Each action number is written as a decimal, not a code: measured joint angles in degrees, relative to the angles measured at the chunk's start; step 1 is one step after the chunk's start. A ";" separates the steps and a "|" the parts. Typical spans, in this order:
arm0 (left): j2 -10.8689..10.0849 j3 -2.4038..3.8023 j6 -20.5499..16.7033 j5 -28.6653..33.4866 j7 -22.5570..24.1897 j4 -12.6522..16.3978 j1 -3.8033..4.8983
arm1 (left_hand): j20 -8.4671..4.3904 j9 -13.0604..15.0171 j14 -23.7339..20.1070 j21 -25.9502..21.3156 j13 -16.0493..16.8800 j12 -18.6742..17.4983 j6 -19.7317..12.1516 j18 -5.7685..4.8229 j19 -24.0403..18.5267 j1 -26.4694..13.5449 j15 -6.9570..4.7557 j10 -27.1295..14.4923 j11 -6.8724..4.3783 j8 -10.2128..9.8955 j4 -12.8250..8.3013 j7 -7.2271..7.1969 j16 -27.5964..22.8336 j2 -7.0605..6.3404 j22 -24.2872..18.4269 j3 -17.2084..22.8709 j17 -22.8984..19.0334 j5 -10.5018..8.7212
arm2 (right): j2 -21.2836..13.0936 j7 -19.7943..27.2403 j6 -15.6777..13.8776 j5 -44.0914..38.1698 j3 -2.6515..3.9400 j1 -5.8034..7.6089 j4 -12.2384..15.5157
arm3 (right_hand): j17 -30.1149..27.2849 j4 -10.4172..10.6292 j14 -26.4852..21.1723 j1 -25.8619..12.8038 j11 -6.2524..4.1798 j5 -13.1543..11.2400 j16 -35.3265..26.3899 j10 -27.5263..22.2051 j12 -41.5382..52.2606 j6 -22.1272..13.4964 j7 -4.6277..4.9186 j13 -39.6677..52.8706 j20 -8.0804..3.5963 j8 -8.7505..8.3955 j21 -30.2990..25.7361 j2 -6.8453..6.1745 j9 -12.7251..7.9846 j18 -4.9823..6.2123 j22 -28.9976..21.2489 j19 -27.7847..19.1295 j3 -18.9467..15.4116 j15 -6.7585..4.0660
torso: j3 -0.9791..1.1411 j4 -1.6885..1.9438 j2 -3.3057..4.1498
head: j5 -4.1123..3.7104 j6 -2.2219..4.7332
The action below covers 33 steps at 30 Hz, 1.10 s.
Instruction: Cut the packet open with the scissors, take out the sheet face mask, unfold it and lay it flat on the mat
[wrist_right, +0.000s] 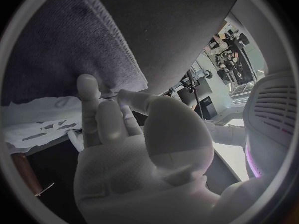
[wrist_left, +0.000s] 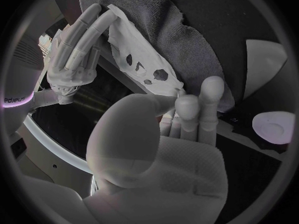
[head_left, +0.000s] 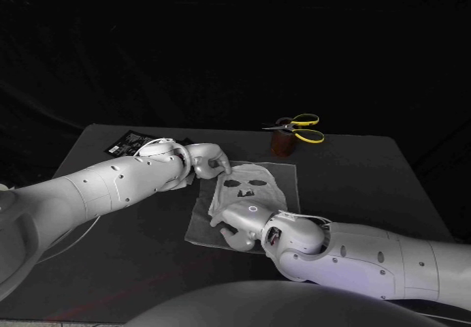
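Mask (head_left: 253, 181) over mat (head_left: 202, 232), scissors (head_left: 300, 128) beyond, packet (head_left: 128, 143) aside

The desk (head_left: 373, 177) is black. The mat (head_left: 201, 231) is grey. The sheet face mask (head_left: 257, 182) is white, with dark holes that make a face pattern. The scissors (head_left: 300, 128) have bright yellow handles. The small pot (head_left: 282, 145) by the scissors is brown. The packet (head_left: 128, 143) is black with tiny white print. The left arm (head_left: 88, 191) and the right arm (head_left: 393, 262) are white. The left hand (head_left: 208, 161) and the right hand (head_left: 244, 221) are white, fingers too.
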 measured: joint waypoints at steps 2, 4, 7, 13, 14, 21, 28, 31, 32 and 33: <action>0.03 0.00 -0.13 -0.02 0.00 -0.10 0.00 | 0.00 0.00 0.00 0.00 0.00 0.00 -0.09 0.00 0.00 0.00 0.00 -0.09 0.09 0.00 0.00 0.09 0.00 0.00 -0.02 0.00 -0.08 0.00 | -0.30 0.25 0.17 0.29 -0.04 -0.12 0.45 | 0.03 0.00 -0.12 0.00 0.21 0.00 0.00 0.47 0.00 0.01 0.00 0.01 0.00 0.00 0.00 0.00 0.00 -0.01 0.01 0.00 0.00 0.12 | 0.00 -0.02 0.00 | 0.01 0.00; 0.06 -0.02 -0.35 -0.06 0.00 -0.22 -0.01 | 0.00 0.00 0.00 0.00 0.00 0.00 -0.10 -0.01 0.00 0.00 0.00 -0.09 0.08 0.00 0.00 0.09 0.00 0.00 -0.03 0.00 -0.09 0.00 | -0.70 0.57 0.30 0.63 -0.05 -0.19 1.01 | 0.09 0.00 -0.20 0.00 0.24 0.00 0.00 1.28 0.00 0.09 0.07 0.03 0.00 0.00 0.00 0.00 0.00 -0.02 0.01 0.00 0.00 0.21 | 0.00 -0.03 0.00 | 0.01 0.00; 0.10 -0.04 -0.64 -0.13 0.00 -0.35 -0.03 | 0.00 0.00 0.00 0.00 -0.02 0.00 -0.10 -0.01 0.00 0.00 0.00 -0.09 0.09 0.00 0.00 0.09 0.00 0.00 -0.03 0.00 -0.09 0.00 | -1.22 0.94 0.46 1.11 -0.06 -0.32 1.71 | 0.11 -0.11 -0.20 0.00 0.49 0.00 0.22 2.19 0.00 0.29 0.14 0.08 0.14 0.28 0.00 0.00 0.00 -0.03 0.01 -0.14 -0.11 0.21 | 0.04 -0.03 0.00 | 0.00 0.00; 0.11 -0.08 -1.25 -0.36 -0.09 -0.48 -0.07 | 0.00 0.00 -0.13 -0.23 -0.04 0.00 -0.10 -0.01 0.00 0.22 0.12 -0.49 0.08 -0.23 0.00 0.08 0.00 -0.22 -0.15 0.00 -0.16 0.00 | -2.82 2.47 -0.07 2.40 -0.08 -0.47 3.45 | 0.71 -0.16 -0.10 0.33 0.87 0.00 0.81 6.07 0.52 1.13 0.54 0.36 0.63 0.51 0.43 0.29 -0.01 -0.06 0.01 0.22 -0.16 0.71 | 0.07 -0.03 0.00 | -0.09 0.00; 0.10 -0.08 -1.29 -0.37 -0.09 -0.48 -0.07 | 0.00 0.00 -0.20 -0.23 -0.04 0.00 -0.10 -0.01 0.00 0.22 0.20 -0.49 0.08 -0.23 0.00 0.08 0.00 -0.22 -0.15 0.00 -0.16 0.00 | -2.97 2.63 -0.18 2.49 -0.09 -0.47 3.57 | 0.67 -0.27 -0.10 0.58 0.82 0.00 0.81 7.50 0.63 1.52 0.56 0.56 0.63 0.54 0.44 0.54 -0.01 -0.06 0.00 0.22 -0.05 0.71 | 0.07 -0.03 0.00 | -0.09 0.00; -1.05 -0.14 -3.39 -0.38 0.05 0.24 -0.21 | 0.82 0.32 -0.21 -0.49 -0.11 -0.05 0.93 -0.04 0.01 0.64 1.44 0.23 1.28 -0.23 -0.41 1.12 0.00 -0.64 -0.70 -0.41 -0.62 0.00 | -8.37 11.54 -5.89 8.42 -0.15 -0.32 6.24 | 1.51 -1.64 -0.10 1.00 0.88 0.43 1.79 13.84 1.05 3.33 1.14 0.47 0.90 1.27 2.89 0.96 -0.20 -0.10 -0.02 0.56 1.26 0.71 | 0.04 -0.07 -0.04 | -0.02 0.00; -3.21 0.17 -7.17 1.21 1.26 3.17 -0.32 | 1.02 0.40 -0.40 -0.84 0.05 -0.05 1.43 -0.41 -0.20 0.90 1.66 0.66 1.42 -0.23 -0.66 1.64 0.00 -0.90 -0.95 -0.66 -0.81 0.00 | -13.99 21.95 -10.24 15.98 -0.12 0.28 8.88 | 3.78 -1.48 -0.10 1.00 0.62 1.34 3.39 15.16 1.05 4.08 1.06 0.42 0.92 1.61 6.46 0.96 -0.21 -0.46 -0.03 1.77 0.69 0.71 | -0.01 -0.07 -0.05 | 0.06 0.00; -4.33 0.32 -9.04 2.69 2.27 5.10 -0.30 | 1.01 0.40 -0.40 -0.85 0.02 -0.05 1.64 -0.41 -0.20 1.08 1.66 0.67 1.42 -0.23 -0.89 1.84 0.00 -1.08 -1.01 -0.89 -0.95 0.00 | -15.80 24.67 -11.04 18.21 -0.12 0.37 9.69 | 4.17 -1.48 -0.10 1.00 0.52 1.34 3.56 15.46 0.78 4.11 1.02 0.39 1.12 1.61 6.66 0.96 -0.21 -0.49 -0.03 1.98 0.38 0.71 | 0.00 -0.04 -0.05 | 0.07 0.00; -4.68 0.36 -9.61 3.19 2.57 5.63 -0.30 | 1.22 0.40 -0.42 -0.85 0.00 -0.05 1.64 -0.42 0.01 1.27 2.05 0.51 1.58 -0.23 -1.04 1.84 0.09 -1.27 -1.00 -1.04 -0.95 0.00 | -16.30 25.24 -11.22 18.73 -0.12 0.40 9.81 | 4.17 -1.33 -0.10 1.00 0.61 1.55 3.56 15.56 0.78 4.13 1.01 0.35 1.12 1.61 6.66 0.96 -0.21 -0.49 -0.03 1.98 0.23 0.71 | 0.01 -0.03 -0.05 | 0.08 0.00; -5.05 0.40 -10.15 3.67 2.83 6.17 -0.30 | 1.38 0.40 -0.40 -0.85 -0.02 -0.05 1.53 -0.42 -0.16 1.28 2.05 0.23 1.86 -0.23 -1.04 1.95 0.24 -1.28 -1.14 -1.04 -1.05 0.00 | -16.77 25.64 -11.38 19.15 -0.12 0.42 9.89 | 4.18 -1.33 -0.10 1.00 0.60 1.55 3.68 15.57 0.78 4.13 1.01 0.35 1.12 1.61 6.66 0.96 -0.24 -0.49 -0.02 1.98 0.23 0.71 | 0.01 -0.03 -0.05 | 0.08 0.00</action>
